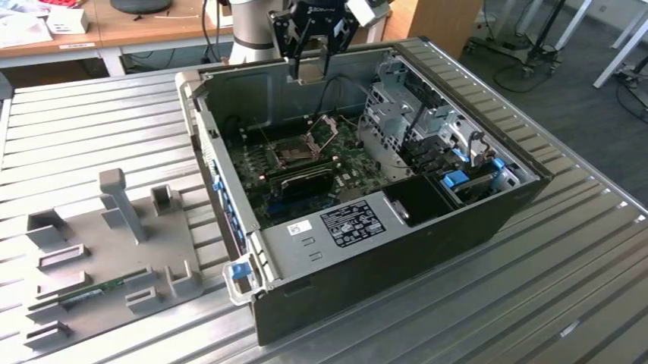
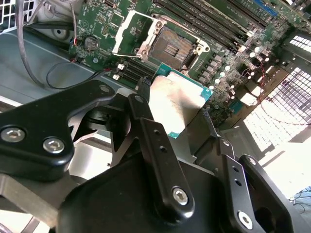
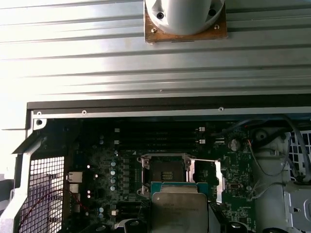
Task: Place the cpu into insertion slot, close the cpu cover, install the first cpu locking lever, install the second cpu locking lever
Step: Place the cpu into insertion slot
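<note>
My gripper (image 1: pixel 309 70) hangs above the open computer case, shut on the cpu (image 2: pixel 177 99), a flat square chip with a dull grey metal top and a green edge. Its black fingers (image 2: pixel 141 104) clamp two opposite sides of the chip. The cpu (image 3: pixel 179 209) is well above the green motherboard (image 1: pixel 265 189), not touching it. Below it, the insertion slot (image 2: pixel 171 46) is a dark square socket with a metal rim, and nothing lies in it. The slot (image 3: pixel 164 171) also shows in the first wrist view and in the exterior view (image 1: pixel 294 155). The cpu cover (image 2: pixel 130 30) stands swung open beside the slot.
Long black memory slots (image 2: pixel 214 22) run beside the socket. A metal drive cage (image 1: pixel 405 114) and cables (image 2: pixel 34 53) crowd the case's inside. The case walls (image 1: pixel 202 136) rise around the board. At the exterior view's left, a grey fixture tray (image 1: pixel 111 243) carries a green memory stick (image 1: pixel 96 292).
</note>
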Available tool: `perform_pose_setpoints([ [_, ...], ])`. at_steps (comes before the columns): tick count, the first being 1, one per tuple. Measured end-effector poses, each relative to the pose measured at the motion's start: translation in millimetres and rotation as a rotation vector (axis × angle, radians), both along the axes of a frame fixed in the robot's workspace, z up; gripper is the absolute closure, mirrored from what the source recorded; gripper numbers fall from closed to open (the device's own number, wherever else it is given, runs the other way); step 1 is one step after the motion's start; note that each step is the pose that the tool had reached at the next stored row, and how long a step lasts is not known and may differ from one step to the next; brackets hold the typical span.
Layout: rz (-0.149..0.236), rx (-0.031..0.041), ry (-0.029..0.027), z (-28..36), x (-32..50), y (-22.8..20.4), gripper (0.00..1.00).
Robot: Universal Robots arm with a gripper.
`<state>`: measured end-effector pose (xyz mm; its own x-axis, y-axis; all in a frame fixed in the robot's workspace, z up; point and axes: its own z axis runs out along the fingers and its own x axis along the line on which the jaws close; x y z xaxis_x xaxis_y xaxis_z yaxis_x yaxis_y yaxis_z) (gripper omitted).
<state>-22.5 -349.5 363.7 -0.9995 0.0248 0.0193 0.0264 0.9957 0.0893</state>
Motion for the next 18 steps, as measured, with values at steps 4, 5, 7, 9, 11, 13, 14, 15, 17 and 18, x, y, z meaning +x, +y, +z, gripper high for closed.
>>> perform_pose_setpoints([
  [4, 0.0, 0.0, 0.0, -0.5, -1.2, 0.0, 0.46],
  [5, 0.0, -0.0001, 0.0001, -0.6, -1.3, 0.0, 0.46],
  [7, 0.0, 0.0001, 0.0, -0.9, -3.1, 0.0, 0.46],
  [9, 0.0, -0.0001, 0.0001, -1.0, -3.2, 0.0, 0.46],
  [11, 0.0, 0.0001, 0.0, -1.6, -3.2, 0.0, 0.46],
  [13, 0.0, 0.0, 0.0, -2.2, -3.2, 0.0, 0.46],
  [14, 0.0, 0.0, 0.0, -2.5, -3.2, 0.0, 0.46],
  [15, 0.0, 0.0, 0.0, -2.9, -3.3, 0.0, 0.46],
  [17, 0.0, 0.0, 0.0, -3.8, -3.4, 0.0, 0.46],
  [18, 0.0, 0.0, 0.0, -4.1, -3.5, 0.0, 0.46],
])
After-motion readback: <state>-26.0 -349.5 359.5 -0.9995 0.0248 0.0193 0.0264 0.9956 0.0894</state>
